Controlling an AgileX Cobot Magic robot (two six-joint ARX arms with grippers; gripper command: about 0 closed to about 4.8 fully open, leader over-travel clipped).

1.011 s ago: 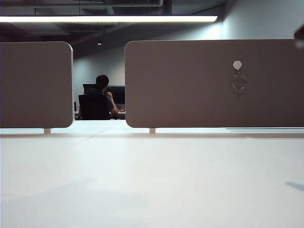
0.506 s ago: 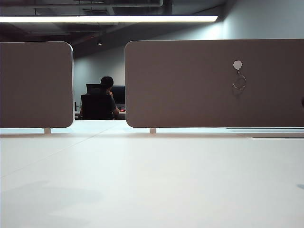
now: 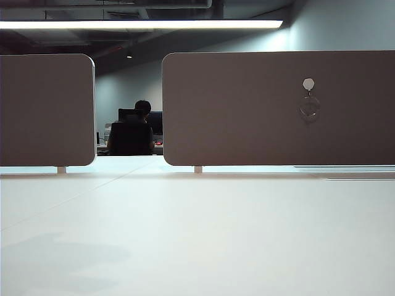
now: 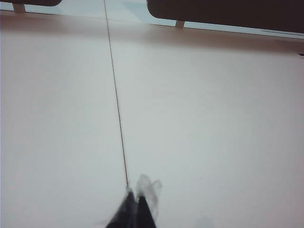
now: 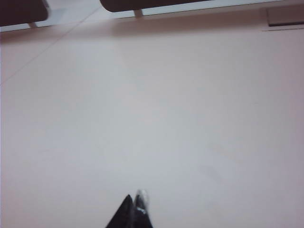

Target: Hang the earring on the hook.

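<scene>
The hook (image 3: 308,84), a small pale hexagonal plate, sits high on the right brown panel (image 3: 247,105). Below it the earring (image 3: 310,107) hangs from the prong as a thin hoop, slightly blurred. Neither arm shows in the exterior view. In the left wrist view my left gripper (image 4: 135,197) is shut with nothing between its dark fingers, low over the white table beside a thin seam (image 4: 116,104). My right gripper (image 5: 134,199) is shut and empty too, above bare table, with the panels' lower edges far ahead.
A second brown panel (image 3: 46,111) stands at the left, with a gap between the two. Through it a seated person (image 3: 134,129) faces a monitor far behind. The panels rest on small feet (image 3: 197,169) at the table's back edge.
The earring swings on the hook, and its hoop changes shape from frame to frame. A dark shape at the right edge has left the exterior view. The person behind has shifted right.
</scene>
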